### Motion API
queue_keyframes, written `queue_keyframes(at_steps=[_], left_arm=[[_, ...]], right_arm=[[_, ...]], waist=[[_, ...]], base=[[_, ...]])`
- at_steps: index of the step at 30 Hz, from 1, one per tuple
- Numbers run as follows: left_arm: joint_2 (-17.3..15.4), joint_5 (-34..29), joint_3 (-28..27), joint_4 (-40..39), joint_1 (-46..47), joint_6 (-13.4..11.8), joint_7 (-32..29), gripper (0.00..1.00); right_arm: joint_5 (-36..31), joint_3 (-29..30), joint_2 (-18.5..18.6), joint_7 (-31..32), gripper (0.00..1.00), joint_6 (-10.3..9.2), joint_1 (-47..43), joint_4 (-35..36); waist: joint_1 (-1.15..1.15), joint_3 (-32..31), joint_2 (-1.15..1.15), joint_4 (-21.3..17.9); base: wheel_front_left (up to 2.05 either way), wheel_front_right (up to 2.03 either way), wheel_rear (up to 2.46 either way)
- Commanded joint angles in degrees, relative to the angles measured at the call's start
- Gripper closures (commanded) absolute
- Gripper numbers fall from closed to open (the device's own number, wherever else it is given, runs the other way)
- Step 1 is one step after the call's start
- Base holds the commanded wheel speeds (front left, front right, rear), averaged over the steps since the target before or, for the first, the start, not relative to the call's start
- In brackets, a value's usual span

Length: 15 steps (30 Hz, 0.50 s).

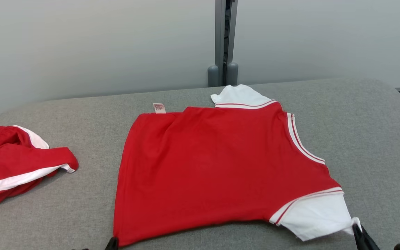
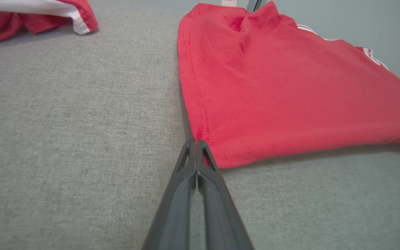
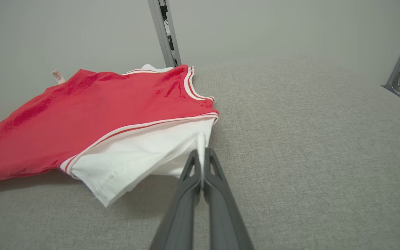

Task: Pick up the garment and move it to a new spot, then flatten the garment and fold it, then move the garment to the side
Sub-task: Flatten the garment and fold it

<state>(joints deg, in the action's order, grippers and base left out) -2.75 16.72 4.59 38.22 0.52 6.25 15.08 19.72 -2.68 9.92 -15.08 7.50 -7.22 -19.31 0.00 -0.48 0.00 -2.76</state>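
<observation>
The red shirt [image 1: 214, 166] lies spread near the middle of the grey table [image 1: 377, 139], with its hem toward 9 o'clock and its neck toward 3 o'clock in the head view. The left gripper [image 2: 196, 142] sits at the shirt's 7 o'clock corner, its fingers pressed together on the very tip of the hem. The right gripper [image 3: 202, 152] is at 5 o'clock, clamped on a thin fold at the edge of the white sleeve [image 1: 318, 215]. Both bites look shallow, so the likeliest fault is cloth sliding out of one pinch as the arms lift or pull; the shirt would then swing from one corner and crumple. The right hold is on the sleeve and not the body, so tension may only stretch the sleeve while the near edge sags between the grippers and the fold lands crooked. A soft ridge near the label [image 1: 158, 108], at 11 o'clock, could be creased in if it is not smoothed first. Any sweep toward 9 o'clock risks dragging the shirt onto the second red garment [image 1: 16, 166] lying well apart there.
</observation>
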Motion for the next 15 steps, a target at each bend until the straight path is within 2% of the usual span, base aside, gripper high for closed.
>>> queue_keyframes(at_steps=[1, 9, 15], left_arm=[[-0.30, -0.02, 0.19, -0.26, -1.35, -0.09, 0.11, 1.00], [-0.30, 1.65, 2.27, -2.44, -4.50, -1.08, 0.11, 1.00], [-0.27, 1.18, 2.21, -6.62, -1.47, -1.70, 0.11, 1.00]], right_arm=[[0.30, -0.30, 0.80, -0.09, 1.00, -0.02, -1.70, -0.08], [0.79, 0.59, 1.50, -0.09, 1.00, -0.02, -6.74, 2.01], [0.28, -0.47, 0.95, -0.09, 1.00, -0.02, -1.89, 4.63]], waist=[[0.00, -1.05, 0.00, 0.31], [0.00, -1.46, 0.00, 1.32], [0.00, 0.33, 0.00, 1.88]], base=[[0.00, 0.00, 0.00], [0.00, 0.00, 0.00], [0.00, 0.00, 0.00]])
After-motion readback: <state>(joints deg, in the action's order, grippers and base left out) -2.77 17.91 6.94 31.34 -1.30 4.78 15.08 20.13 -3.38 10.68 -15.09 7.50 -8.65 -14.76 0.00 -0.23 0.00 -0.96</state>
